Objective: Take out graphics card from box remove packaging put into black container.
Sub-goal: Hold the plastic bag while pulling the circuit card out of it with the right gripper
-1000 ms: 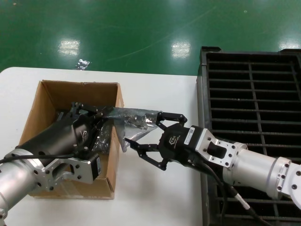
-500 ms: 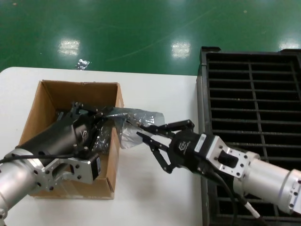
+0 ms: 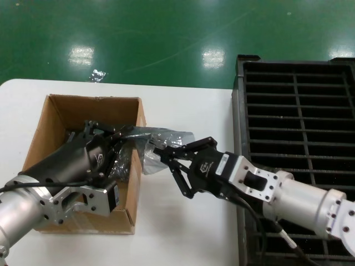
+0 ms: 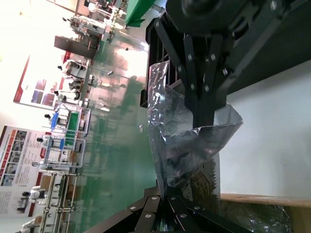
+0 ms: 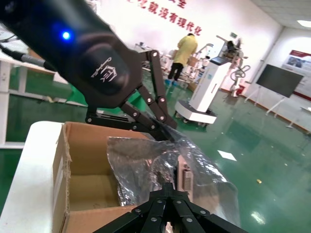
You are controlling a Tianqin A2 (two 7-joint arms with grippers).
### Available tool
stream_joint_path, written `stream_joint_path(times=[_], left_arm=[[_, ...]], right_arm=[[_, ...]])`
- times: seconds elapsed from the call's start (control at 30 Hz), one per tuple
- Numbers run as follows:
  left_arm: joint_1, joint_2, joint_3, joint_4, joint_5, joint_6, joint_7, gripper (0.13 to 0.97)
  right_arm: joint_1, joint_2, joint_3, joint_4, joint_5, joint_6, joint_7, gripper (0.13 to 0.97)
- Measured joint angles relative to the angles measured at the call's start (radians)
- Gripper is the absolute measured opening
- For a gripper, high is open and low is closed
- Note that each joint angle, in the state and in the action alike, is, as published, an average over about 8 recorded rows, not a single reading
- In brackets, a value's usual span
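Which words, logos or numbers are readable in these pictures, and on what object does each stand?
Red Chinese characters on the white wall: '就没有现代化' can be read.
White logo on the right gripper: unreadable.
White logo on the left gripper: unreadable.
Brown cardboard box: no text.

A factory hall: glossy green floor (image 3: 166, 39), wall posters (image 4: 22, 155), machines and a worker (image 5: 183, 56) beyond

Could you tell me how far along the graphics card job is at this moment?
Early stage. Done: the bagged graphics card is lifted over the box wall, pinched by the left claw. In hand: the right claw is taking the packaging at its outer end. Left: strip the bag, then slot the card into the black container.
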Motion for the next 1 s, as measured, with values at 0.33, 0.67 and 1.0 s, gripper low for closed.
stream_joint_path(times=[0.33, 0.67, 1.0], left_arm=[[0.000, 0.000, 0.000, 0.000, 0.000, 0.000, 0.000, 0.139], [0.000, 0.000, 0.000, 0.000, 0.000, 0.000, 0.000, 0.139], [0.000, 0.000, 0.000, 0.000, 0.000, 0.000, 0.000, 0.139]], right_arm=[[0.066, -0.053, -0.016, -0.098, 0.015, -0.011, -0.074, 0.133], [0.071, -0.068, -0.012, -0.118, 0.021, -0.002, -0.091, 0.150], [0.062, -0.065, -0.002, -0.111, 0.020, 0.008, -0.087, 0.230]])
